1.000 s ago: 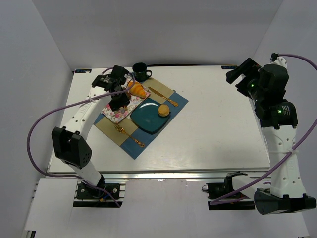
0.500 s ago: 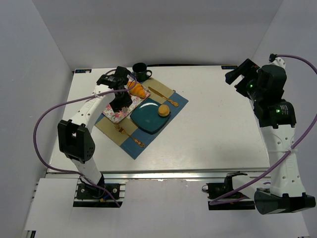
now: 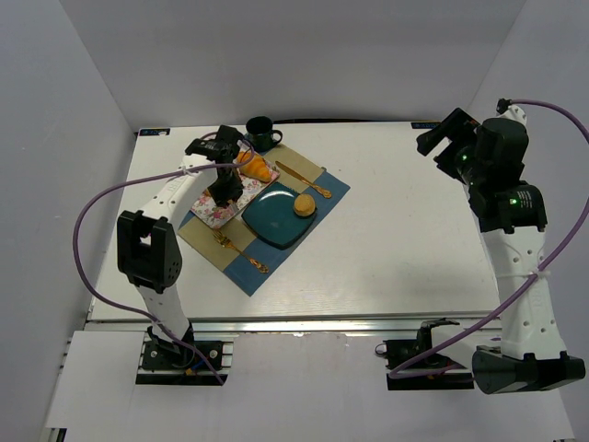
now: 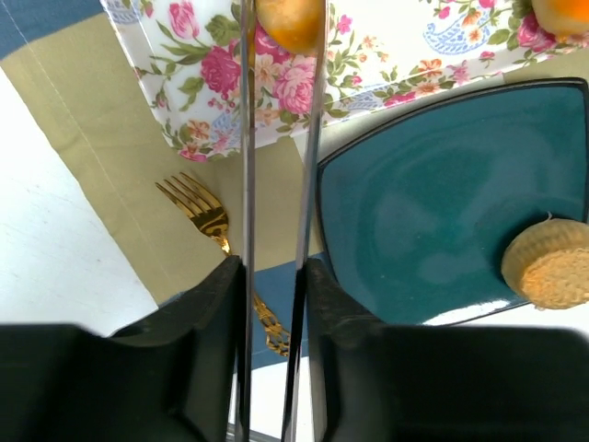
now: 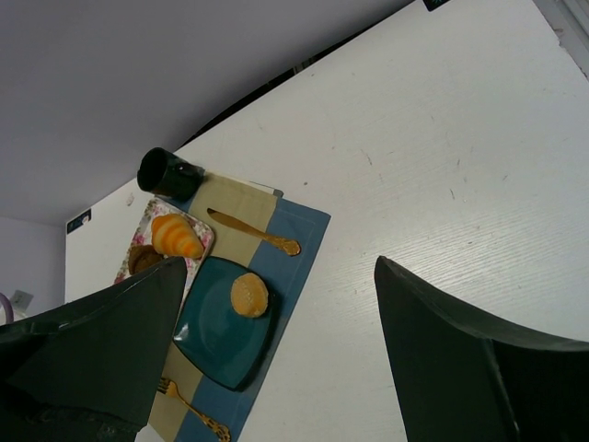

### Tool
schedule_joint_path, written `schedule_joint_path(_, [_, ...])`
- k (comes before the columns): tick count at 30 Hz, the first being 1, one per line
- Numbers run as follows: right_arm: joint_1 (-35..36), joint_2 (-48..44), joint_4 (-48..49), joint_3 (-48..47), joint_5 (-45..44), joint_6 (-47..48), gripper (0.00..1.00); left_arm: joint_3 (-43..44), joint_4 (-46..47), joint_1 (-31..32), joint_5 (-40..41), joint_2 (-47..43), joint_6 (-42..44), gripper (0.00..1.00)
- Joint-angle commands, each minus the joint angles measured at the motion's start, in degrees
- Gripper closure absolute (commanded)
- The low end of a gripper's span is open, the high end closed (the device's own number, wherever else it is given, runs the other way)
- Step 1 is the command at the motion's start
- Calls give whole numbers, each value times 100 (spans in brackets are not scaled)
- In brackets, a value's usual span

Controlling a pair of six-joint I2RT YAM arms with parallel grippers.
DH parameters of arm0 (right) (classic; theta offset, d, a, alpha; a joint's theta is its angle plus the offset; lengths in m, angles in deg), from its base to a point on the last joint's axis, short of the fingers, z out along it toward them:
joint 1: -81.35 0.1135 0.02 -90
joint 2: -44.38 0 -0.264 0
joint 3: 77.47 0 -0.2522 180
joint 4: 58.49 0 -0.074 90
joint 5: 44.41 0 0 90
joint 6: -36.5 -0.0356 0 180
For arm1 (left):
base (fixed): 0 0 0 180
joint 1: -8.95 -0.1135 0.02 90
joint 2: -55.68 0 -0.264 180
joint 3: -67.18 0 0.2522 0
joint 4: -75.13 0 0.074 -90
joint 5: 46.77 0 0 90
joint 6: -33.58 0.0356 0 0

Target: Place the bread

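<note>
Left arm's elbow has swung in and upright, and the left hand (image 3: 226, 191) now hangs over the floral tray (image 4: 193, 83). Its fingers (image 4: 247, 138) are pinched narrow on a small golden bread (image 4: 290, 20) at their tips, whose top is cut off. A teal plate (image 4: 414, 212) with a round bun (image 4: 550, 265) lies just right of the hand. The fork (image 4: 204, 210) handle is visible beside it. The right hand (image 3: 442, 140) gapes wide, well apart.

We list, by finish. Between the fingers (image 4: 311, 138) of the left gripper (image 4: 282, 18): bread roll (image 4: 290, 23), smooth golden crust. To one side of the fingers: teal plate (image 4: 414, 230), glossy glaze; bun (image 4: 550, 265), rough and crumbly. To the other: fork (image 4: 204, 214), polished gold metal. Beneath: placemat (image 4: 110, 175), matt woven cloth.
</note>
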State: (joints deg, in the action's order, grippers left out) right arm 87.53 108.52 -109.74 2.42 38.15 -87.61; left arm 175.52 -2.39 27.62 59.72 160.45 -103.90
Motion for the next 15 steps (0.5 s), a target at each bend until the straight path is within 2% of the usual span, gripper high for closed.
schedule_joint_path(1, [7, 28, 225, -84, -3, 71, 11, 69, -4, -83, 125, -229, 2, 67])
schedule_joint_path(8, [7, 107, 208, -146, -12, 89, 11, 227, -637, -154, 654, -1010, 142, 67])
schedule_joint_path(15, [15, 143, 181, -119, -20, 71, 11, 244, -742, -66, -374, -1556, 810, 67])
